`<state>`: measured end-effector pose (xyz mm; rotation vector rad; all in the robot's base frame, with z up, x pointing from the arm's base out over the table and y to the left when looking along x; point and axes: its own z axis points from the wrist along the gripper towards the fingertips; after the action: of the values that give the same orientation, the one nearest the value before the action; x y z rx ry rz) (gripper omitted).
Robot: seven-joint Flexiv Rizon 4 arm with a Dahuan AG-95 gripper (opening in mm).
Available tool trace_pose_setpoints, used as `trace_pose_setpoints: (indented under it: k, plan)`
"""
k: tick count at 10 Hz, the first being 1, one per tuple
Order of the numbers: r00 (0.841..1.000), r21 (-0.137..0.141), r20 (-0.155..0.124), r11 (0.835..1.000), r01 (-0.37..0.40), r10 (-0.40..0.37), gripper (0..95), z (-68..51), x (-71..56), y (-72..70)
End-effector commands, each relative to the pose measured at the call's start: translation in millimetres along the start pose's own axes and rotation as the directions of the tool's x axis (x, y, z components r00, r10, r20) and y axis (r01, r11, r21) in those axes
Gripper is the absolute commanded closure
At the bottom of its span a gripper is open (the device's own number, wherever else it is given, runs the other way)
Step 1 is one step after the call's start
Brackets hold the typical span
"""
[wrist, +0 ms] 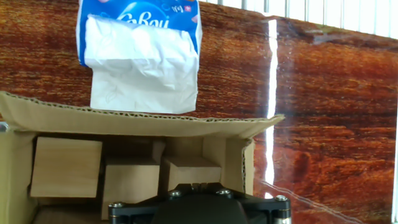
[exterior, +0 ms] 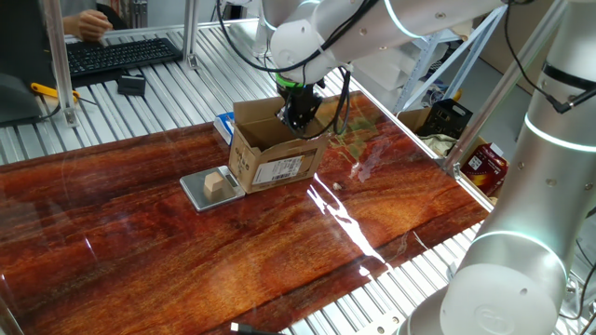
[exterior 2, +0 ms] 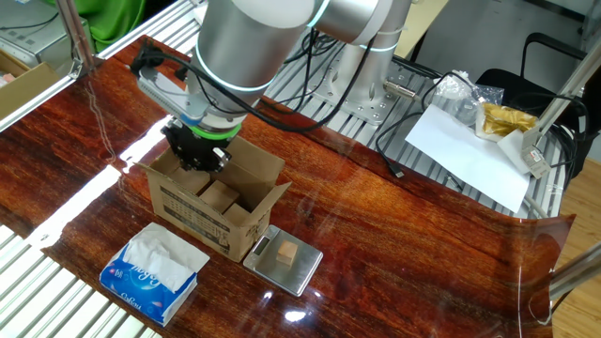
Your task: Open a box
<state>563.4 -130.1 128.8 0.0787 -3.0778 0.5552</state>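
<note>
The box (exterior: 272,154) is a small brown cardboard carton on the wooden table, with a white barcode label on its front side. Its top flaps stand raised, and the inside shows in the other fixed view, where the box (exterior 2: 218,202) holds pale wooden blocks. In the hand view the box (wrist: 137,127) fills the lower left, with three wooden blocks (wrist: 65,168) inside. My gripper (exterior: 300,113) hangs just over the box's open top at its far edge, fingers together and nothing between them. The gripper (exterior 2: 195,153) also shows in the other fixed view, and the gripper (wrist: 198,186) is shut.
A blue-and-white tissue packet (exterior 2: 154,274) lies beside the box, also visible as the packet (wrist: 140,50). A small grey scale (exterior 2: 282,259) with a tan wooden cube (exterior 2: 286,253) on it stands against the box. A keyboard (exterior: 121,54) lies at the back.
</note>
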Motion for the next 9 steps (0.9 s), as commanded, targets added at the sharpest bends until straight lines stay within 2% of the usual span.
trace_pose_setpoints:
  k: [1,9]
  plan:
    - [1.0,0.0,0.002,1.0,0.004,-0.004,95.0,-0.4,-1.3,-3.4]
    - [0.999,-0.004,-0.014,0.999,0.041,-0.041,95.0,-6.8,-8.1,-24.5]
